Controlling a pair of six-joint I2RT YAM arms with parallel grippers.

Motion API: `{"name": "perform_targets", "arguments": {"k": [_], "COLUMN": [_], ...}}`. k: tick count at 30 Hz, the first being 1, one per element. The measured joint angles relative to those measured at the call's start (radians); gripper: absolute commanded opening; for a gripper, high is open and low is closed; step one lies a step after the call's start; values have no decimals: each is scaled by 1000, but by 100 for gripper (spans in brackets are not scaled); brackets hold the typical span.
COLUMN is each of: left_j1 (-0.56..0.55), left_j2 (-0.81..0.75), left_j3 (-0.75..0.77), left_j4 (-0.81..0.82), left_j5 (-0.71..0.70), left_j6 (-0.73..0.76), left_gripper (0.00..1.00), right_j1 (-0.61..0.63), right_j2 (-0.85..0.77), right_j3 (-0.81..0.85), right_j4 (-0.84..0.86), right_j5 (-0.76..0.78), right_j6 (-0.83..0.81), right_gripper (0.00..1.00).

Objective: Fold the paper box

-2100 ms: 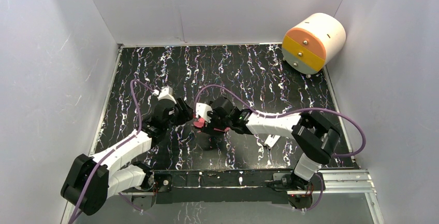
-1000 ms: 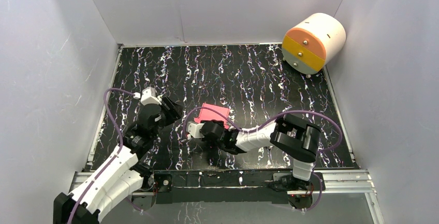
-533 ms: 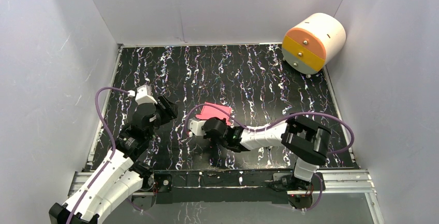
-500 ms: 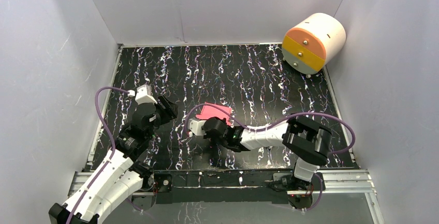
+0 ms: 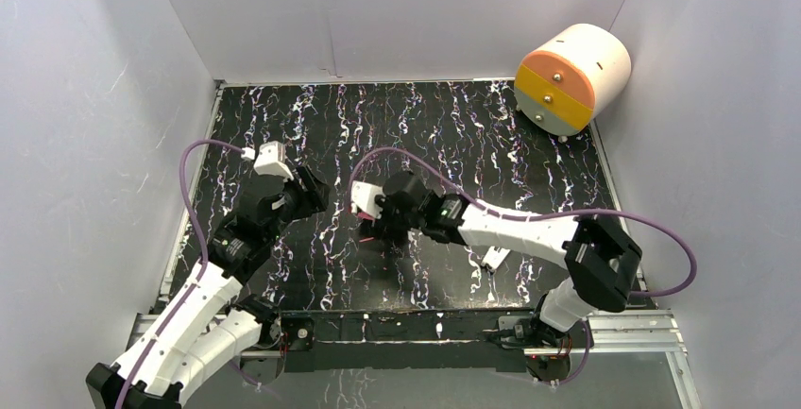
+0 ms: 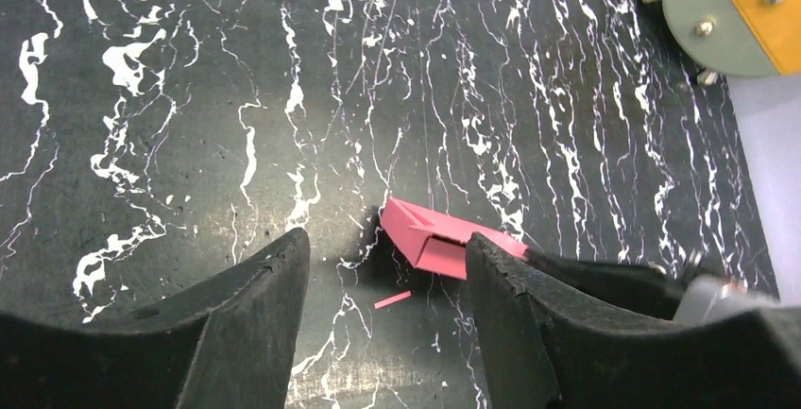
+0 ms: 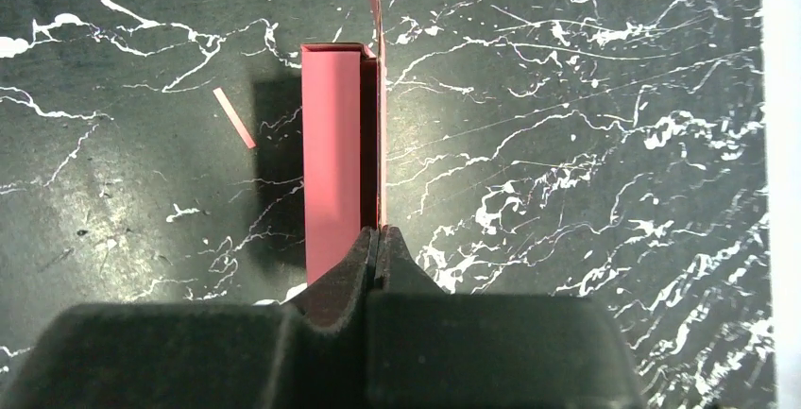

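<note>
The paper box [image 7: 331,144] is a small pink-red card box lying on the black marbled table, one thin wall standing up along its right side in the right wrist view. My right gripper [image 7: 380,234] is shut on the near end of that wall. From above, the right gripper [image 5: 383,228] covers most of the paper box [image 5: 369,230]. My left gripper [image 5: 316,196] hovers open to the left of the box, apart from it. In the left wrist view the paper box [image 6: 444,244] lies just beyond the open left gripper [image 6: 385,237], partly behind its right finger.
A thin pink scrap [image 7: 233,116] lies on the table beside the box. A big white-and-orange cylinder [image 5: 571,78] sits in the far right corner. A small white piece [image 5: 493,258] lies under the right forearm. White walls enclose the table on three sides.
The right gripper has risen at the box and shut on its wall; the box is now mostly hidden from above. The left gripper shifted slightly, still open.
</note>
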State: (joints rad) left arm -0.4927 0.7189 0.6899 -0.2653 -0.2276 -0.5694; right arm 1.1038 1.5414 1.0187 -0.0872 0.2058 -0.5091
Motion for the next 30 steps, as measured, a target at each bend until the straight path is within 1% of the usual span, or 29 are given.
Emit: {"name": "perform_targets", "arguments": {"k": [6,11,15,21,25,30], "left_j1": [0,0,0,0,0,0], "left_j2": [46,101,158,226,278,334], "left_j3": [20,20,20,13,12,13], "left_j4": [-5,-8,-8,29,50,48], "left_j5": [89,172,243,335,350,352], "left_j6": [55,89,98,82,79,106], "left_gripper": [59,59,54,54,54,55], "right_j1": [-117,-163,-186,-209,-229,-251], "right_j2": [2,6,13,19,32,43], "right_j3": [40,40,41,41,45,46], "right_j4": [-96,-98,-91,-78,-64,-49], "right_j5": [-204,-307,-346,-383,-409,-433], "right_j6": [37,41,41,41,40,39], "right_gripper": [0,0,0,1,4,10]}}
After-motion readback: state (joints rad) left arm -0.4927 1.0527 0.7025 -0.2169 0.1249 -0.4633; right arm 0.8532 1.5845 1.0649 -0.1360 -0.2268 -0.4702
